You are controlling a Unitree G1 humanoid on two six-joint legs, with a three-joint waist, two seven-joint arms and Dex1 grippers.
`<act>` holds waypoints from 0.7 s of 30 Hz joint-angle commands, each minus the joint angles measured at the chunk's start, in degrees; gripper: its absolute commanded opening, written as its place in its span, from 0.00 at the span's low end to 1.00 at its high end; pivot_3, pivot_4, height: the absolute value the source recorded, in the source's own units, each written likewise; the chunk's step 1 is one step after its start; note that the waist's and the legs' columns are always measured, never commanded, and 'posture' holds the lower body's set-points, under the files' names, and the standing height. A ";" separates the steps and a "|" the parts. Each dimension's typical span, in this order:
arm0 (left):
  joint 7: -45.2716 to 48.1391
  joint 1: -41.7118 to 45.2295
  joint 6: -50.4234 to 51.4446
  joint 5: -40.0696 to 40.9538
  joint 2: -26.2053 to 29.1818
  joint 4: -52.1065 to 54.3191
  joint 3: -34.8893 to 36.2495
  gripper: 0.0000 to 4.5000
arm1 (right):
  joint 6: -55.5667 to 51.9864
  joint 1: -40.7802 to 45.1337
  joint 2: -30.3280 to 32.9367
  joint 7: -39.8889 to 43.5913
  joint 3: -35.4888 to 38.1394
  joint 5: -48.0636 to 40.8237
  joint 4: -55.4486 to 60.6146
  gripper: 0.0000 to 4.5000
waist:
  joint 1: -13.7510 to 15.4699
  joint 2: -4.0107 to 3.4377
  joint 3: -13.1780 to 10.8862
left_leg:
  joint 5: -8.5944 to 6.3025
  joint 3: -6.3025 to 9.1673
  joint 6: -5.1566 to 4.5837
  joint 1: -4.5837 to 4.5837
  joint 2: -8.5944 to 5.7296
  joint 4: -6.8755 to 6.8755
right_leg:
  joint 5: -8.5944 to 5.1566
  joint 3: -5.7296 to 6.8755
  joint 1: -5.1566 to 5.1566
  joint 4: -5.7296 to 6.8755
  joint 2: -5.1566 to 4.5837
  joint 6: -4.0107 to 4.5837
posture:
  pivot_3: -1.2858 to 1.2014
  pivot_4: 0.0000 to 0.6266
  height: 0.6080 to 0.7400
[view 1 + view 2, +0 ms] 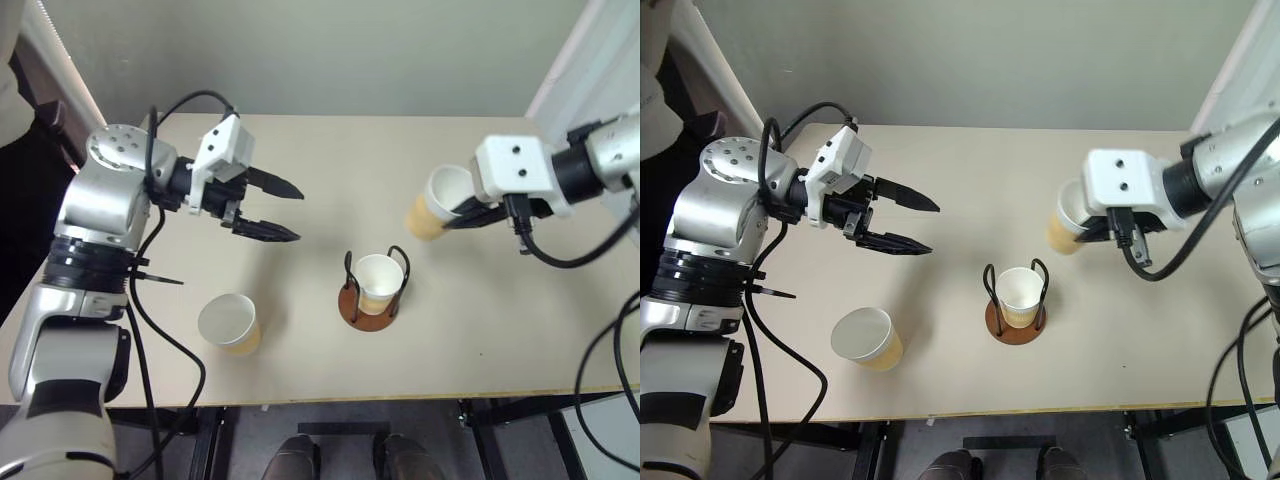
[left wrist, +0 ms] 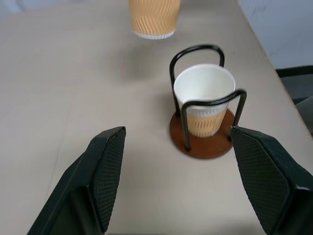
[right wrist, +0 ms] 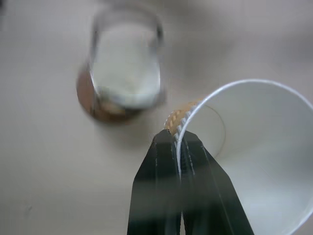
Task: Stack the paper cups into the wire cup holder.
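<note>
The wire cup holder [image 1: 371, 300] stands mid-table on its reddish-brown disc, and one paper cup [image 1: 379, 282] sits upright inside its black loops. My right gripper [image 3: 180, 139] is shut on the rim of a second paper cup [image 1: 438, 204], held in the air to the right of and above the holder. A third paper cup [image 1: 230, 322] stands on the table to the left of the holder. My left gripper [image 1: 285, 210] hovers open and empty above the table, left of the holder, its fingers pointing right.
The beige table [image 1: 330, 160] has a front edge close below the third cup. Black cables hang from both arms. A dark shape and a pale curtain border the table's left side.
</note>
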State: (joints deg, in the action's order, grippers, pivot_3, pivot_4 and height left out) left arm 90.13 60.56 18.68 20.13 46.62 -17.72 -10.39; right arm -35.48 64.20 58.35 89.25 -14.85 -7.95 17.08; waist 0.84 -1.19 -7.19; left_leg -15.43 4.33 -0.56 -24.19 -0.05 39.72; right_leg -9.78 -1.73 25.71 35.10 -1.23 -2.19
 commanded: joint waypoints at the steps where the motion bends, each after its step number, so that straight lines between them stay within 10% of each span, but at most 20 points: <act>1: 2.37 2.00 -1.12 0.74 0.03 1.43 -0.22 0.81 | -2.42 0.59 -1.64 0.29 -2.08 -2.05 5.24 0.01 | -0.01 0.00 0.00 | 0.00 0.01 0.01 0.00 0.00 0.00 | 0.00 0.01 0.00 0.00 0.00 0.00 | 0.52 0.24 1.00; 21: 2.37 3.78 -2.91 0.14 -0.50 0.92 -2.73 0.81 | 4.71 -4.74 -5.25 -1.72 -10.38 4.37 5.10 0.05 | -0.01 0.00 0.00 | 0.02 0.03 0.04 -0.04 -0.02 0.02 | 0.01 0.00 0.02 0.00 -0.02 -0.02 | 0.52 0.24 1.00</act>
State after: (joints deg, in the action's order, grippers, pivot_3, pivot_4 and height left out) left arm 90.19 62.69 16.48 20.10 45.95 -17.95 -13.77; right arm -31.48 58.96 53.10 88.15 -25.79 -4.15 21.38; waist 0.83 -1.19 -7.20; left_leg -15.41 4.36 -0.53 -24.23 -0.07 39.74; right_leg -9.76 -1.73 25.75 35.09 -1.24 -2.22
